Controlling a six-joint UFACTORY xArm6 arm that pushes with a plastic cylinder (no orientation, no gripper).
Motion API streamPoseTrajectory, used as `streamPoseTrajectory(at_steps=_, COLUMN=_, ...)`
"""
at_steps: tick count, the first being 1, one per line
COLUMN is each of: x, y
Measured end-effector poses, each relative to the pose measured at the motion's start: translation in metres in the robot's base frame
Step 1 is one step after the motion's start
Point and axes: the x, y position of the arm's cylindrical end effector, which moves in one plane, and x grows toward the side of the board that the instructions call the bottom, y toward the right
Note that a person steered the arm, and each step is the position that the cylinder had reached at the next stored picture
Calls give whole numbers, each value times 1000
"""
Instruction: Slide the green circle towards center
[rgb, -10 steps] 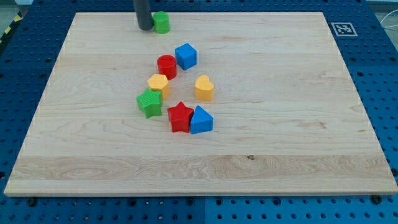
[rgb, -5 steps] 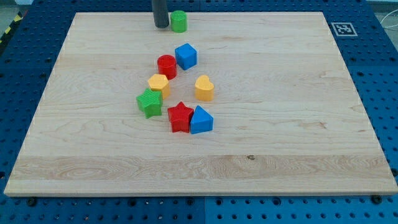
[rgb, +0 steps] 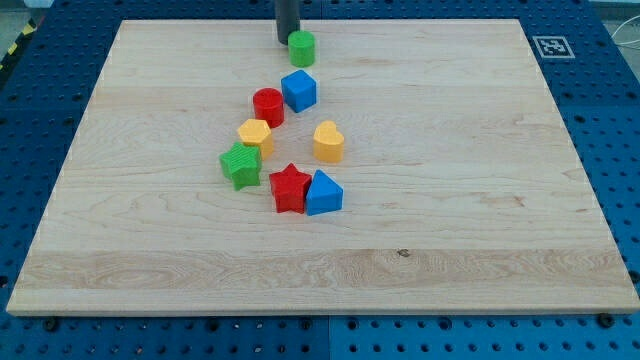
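Note:
The green circle (rgb: 302, 48) stands near the view's top edge of the wooden board (rgb: 480, 150), just above the blue cube (rgb: 299, 90). My tip (rgb: 287, 41) is at the green circle's upper left side, touching or nearly touching it. The rod rises out of the view's top.
Below are a red cylinder (rgb: 267, 106), a yellow hexagon (rgb: 255, 135), a yellow heart-like block (rgb: 328, 142), a green star (rgb: 240, 165), a red star (rgb: 290, 188) and a blue triangular block (rgb: 323, 193). A marker tag (rgb: 551, 46) sits at the board's top right corner.
My tip has moved to the view's right, pushing the green circle to the right and a little downward, closer to the blue cube.

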Motion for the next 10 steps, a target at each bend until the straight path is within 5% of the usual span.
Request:
streamPoseTrajectory(at_steps=7, x=116, y=44)
streamPoseTrajectory(at_steps=10, x=121, y=43)
